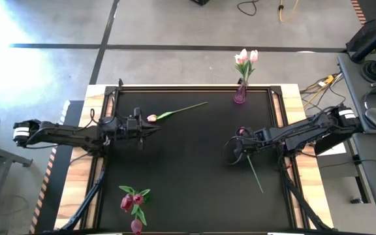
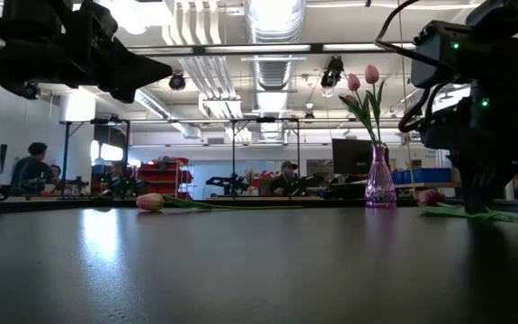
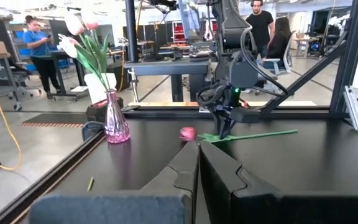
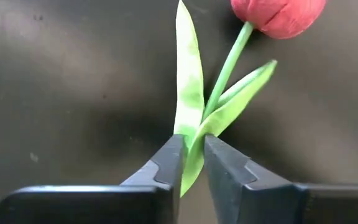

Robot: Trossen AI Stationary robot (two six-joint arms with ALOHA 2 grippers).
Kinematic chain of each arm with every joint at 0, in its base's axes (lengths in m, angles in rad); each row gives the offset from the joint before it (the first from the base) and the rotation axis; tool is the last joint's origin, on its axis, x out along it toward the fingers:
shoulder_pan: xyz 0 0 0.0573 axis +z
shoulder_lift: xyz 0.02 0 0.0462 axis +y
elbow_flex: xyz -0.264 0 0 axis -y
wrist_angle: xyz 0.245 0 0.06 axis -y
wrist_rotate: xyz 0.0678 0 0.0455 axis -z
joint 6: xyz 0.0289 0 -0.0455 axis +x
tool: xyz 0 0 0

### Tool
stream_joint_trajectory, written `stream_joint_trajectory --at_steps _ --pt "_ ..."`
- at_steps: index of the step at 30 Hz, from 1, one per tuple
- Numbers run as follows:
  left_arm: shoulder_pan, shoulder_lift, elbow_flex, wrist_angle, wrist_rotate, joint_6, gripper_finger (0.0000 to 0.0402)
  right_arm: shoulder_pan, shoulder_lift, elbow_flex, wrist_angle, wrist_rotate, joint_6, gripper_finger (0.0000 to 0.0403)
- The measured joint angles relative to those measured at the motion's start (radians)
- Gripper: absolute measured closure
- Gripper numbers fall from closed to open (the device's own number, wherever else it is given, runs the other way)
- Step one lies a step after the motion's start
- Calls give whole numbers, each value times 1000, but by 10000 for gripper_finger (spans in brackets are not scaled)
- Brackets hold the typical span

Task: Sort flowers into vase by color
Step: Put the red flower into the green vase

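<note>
The right gripper is down at the black table, on its right-hand side, with its fingers drawn in narrow around the leaves and stem of a dark magenta tulip. The leaf sits squeezed between the fingertips, and the flower head lies on the table just beyond them (the stem trails out behind the gripper toward the near edge in the overhead view).

The left gripper hangs over the left half of the table with its fingers pressed fully together, holding nothing. A pale pink tulip lies on the table right by its tip, stem pointing sideways toward the middle of the table.

At the far edge stands a purple glass vase with pale tulips upright in it. Near the front left corner, a cluster of magenta tulips rests together.
</note>
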Motion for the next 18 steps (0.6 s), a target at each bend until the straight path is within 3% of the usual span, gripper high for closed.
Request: stream_joint_trajectory --at_steps 4,8,13,18 --pt "0 -26 0 1 -28 17 401 5 0 17 -2 -10 -58 382" --pt "1 -69 0 -10 -80 34 401 29 -2 63 36 21 -140 392" --pt "1 -131 -1 -57 -83 41 401 89 -3 122 180 144 -275 393" --pt "1 -193 -1 -124 -131 41 401 167 -3 138 451 301 -455 394"
